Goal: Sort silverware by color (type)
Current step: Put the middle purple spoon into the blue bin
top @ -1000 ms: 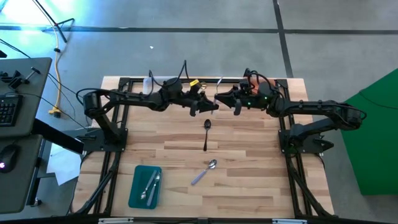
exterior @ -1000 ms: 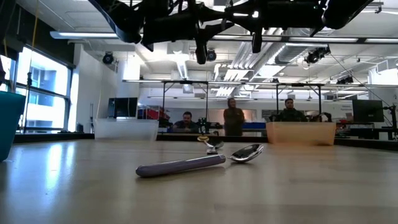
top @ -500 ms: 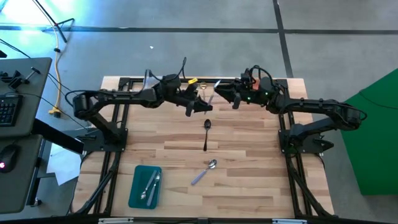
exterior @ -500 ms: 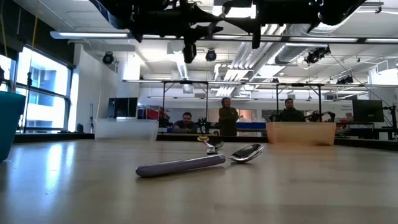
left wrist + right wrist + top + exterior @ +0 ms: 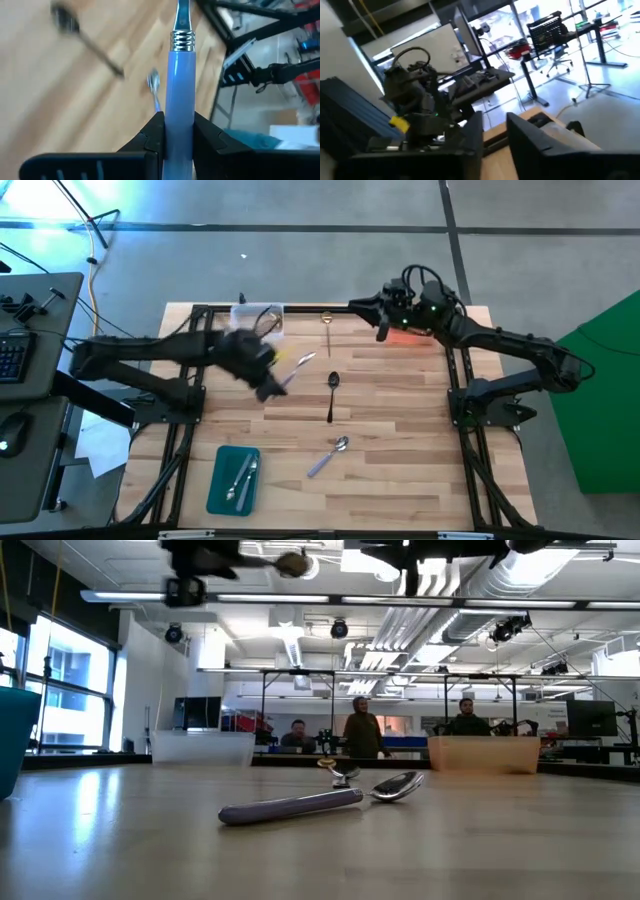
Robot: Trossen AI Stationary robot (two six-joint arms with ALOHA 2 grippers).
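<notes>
Left gripper [image 5: 177, 135] clenched on lilac-handled spoon [image 5: 179, 100], mid-handle; light, stiff, slick. Right gripper [image 5: 381, 330] parted, empty, at the desk's [image 5: 400, 430] far edge.

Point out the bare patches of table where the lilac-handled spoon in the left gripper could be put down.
Bare wood lies right of the black spoon up to the right arm's base, and left of it above the teal tray. The left gripper holds the lilac-handled spoon. Crowded: the middle strip, with another silver spoon.
</notes>
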